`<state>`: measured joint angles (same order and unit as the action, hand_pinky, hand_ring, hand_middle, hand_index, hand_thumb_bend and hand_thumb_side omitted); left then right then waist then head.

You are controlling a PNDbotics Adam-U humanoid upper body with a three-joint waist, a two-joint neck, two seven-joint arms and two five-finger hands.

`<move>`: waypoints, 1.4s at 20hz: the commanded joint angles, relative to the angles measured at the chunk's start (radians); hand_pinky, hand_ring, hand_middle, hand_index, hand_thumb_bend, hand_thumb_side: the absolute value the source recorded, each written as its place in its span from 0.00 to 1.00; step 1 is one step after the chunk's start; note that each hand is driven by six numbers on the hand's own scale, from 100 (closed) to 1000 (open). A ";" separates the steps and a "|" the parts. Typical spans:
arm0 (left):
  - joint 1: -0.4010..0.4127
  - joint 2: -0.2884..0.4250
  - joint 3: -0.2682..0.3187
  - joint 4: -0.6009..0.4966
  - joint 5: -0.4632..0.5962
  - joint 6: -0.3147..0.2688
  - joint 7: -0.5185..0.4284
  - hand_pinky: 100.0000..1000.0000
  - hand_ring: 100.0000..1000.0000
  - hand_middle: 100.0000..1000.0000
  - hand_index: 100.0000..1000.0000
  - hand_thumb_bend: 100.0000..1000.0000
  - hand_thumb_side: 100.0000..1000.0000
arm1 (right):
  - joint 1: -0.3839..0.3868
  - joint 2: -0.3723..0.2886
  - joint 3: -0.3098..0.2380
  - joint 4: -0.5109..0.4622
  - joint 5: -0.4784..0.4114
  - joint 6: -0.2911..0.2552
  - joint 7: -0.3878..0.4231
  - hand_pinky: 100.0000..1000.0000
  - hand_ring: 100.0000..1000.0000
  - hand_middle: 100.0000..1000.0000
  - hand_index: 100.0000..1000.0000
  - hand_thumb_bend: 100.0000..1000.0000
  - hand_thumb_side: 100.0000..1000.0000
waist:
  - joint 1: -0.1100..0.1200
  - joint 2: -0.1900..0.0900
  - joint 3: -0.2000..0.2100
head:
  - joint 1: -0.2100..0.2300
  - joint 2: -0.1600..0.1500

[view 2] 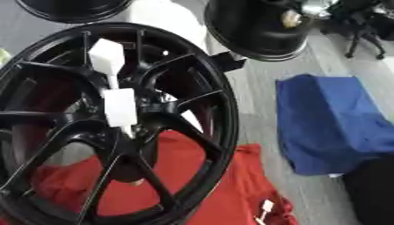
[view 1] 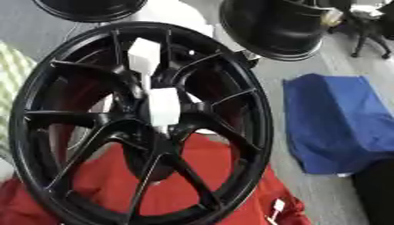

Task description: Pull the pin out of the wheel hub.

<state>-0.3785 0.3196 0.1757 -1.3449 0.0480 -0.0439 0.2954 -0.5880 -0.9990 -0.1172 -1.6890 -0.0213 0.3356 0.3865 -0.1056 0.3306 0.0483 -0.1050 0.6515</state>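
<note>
A black multi-spoke wheel (view 1: 92,132) fills the left and middle of both views, standing tilted on a red cloth (view 1: 192,184). At its hub sits a white block-shaped pin (view 1: 163,107). A thin white stem joins the pin to a second white block (view 1: 144,55) higher up between the spokes. Part of my right hand shows at the top right in both views.
A blue cloth (view 1: 338,123) lies on the grey floor to the right. Two other black wheels stand at the top, one at the left (view 1: 89,9) and one at the right (view 1: 281,26). A dark shape (view 1: 377,189) that I cannot identify cuts the lower right edge. A small white pin (view 2: 265,206) lies on the red cloth.
</note>
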 commanded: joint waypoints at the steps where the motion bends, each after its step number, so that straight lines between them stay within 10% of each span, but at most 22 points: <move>1: -0.007 0.031 0.021 -0.016 0.006 -0.003 0.027 0.53 0.46 0.43 0.64 0.01 0.96 | 0.043 -0.036 -0.077 0.048 0.006 0.030 -0.051 0.54 0.53 0.29 0.49 0.38 0.00 | 0.011 -0.011 -0.011 | 0.026 -0.019; 4: -0.013 0.027 0.028 -0.019 0.011 -0.004 0.045 0.53 0.46 0.43 0.64 0.01 0.95 | 0.118 0.030 -0.146 0.097 0.050 0.063 -0.097 0.60 0.61 0.43 0.58 0.46 0.12 | 0.023 -0.004 -0.021 | 0.033 -0.026; 6: -0.018 0.022 0.029 -0.019 0.013 -0.004 0.050 0.53 0.46 0.43 0.64 0.01 0.95 | 0.169 0.080 -0.164 0.136 0.081 0.077 -0.128 0.69 0.74 0.66 0.72 0.68 0.25 | 0.031 -0.002 -0.020 | 0.034 -0.033; 7: -0.021 0.020 0.029 -0.019 0.014 -0.004 0.052 0.53 0.46 0.43 0.64 0.01 0.95 | 0.194 0.104 -0.161 0.158 0.096 0.083 -0.143 0.73 0.80 0.78 0.80 0.71 0.54 | 0.034 -0.001 -0.020 | 0.034 -0.037; 9: -0.024 0.016 0.028 -0.020 0.014 -0.004 0.054 0.53 0.46 0.43 0.64 0.01 0.95 | 0.244 0.155 -0.155 0.201 0.127 0.086 -0.174 0.76 0.86 0.88 0.87 0.61 0.83 | 0.039 -0.001 -0.016 | 0.032 -0.042; 11: -0.026 0.013 0.026 -0.019 0.013 -0.003 0.053 0.53 0.46 0.43 0.64 0.01 0.95 | 0.297 0.207 -0.159 0.228 0.160 0.074 -0.207 0.77 0.88 0.90 0.88 0.59 0.86 | 0.042 -0.001 -0.011 | 0.024 -0.046; 13: -0.027 0.011 0.024 -0.019 0.011 -0.003 0.051 0.53 0.46 0.43 0.64 0.01 0.95 | 0.348 0.259 -0.178 0.220 0.191 0.058 -0.239 0.76 0.88 0.90 0.88 0.61 0.79 | 0.043 -0.002 -0.005 | 0.016 -0.045; 16: -0.026 0.008 0.018 -0.018 0.007 -0.002 0.045 0.53 0.46 0.43 0.64 0.00 0.95 | 0.426 0.336 -0.226 0.161 0.239 0.036 -0.286 0.71 0.82 0.83 0.83 0.73 0.38 | 0.042 -0.007 0.005 | 0.008 -0.038; 18: -0.023 0.006 0.014 -0.017 0.005 -0.001 0.042 0.53 0.46 0.43 0.64 0.00 0.95 | 0.476 0.387 -0.270 0.111 0.270 0.023 -0.318 0.63 0.73 0.71 0.74 0.63 0.25 | 0.041 -0.014 0.011 | 0.004 -0.029; 28: -0.030 -0.022 0.005 -0.020 0.006 -0.001 0.041 0.53 0.45 0.43 0.64 0.00 0.94 | 0.374 0.640 -0.402 -0.069 0.270 0.088 -0.473 0.53 0.64 0.56 0.65 0.59 0.19 | 0.054 -0.020 0.036 | -0.020 -0.015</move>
<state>-0.3947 0.2870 0.1811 -1.3456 0.0566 -0.0425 0.3349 -0.2066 -0.3658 -0.5053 -1.7292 0.2640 0.4227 -0.0660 -0.0526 0.3317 0.0853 -0.1220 0.6398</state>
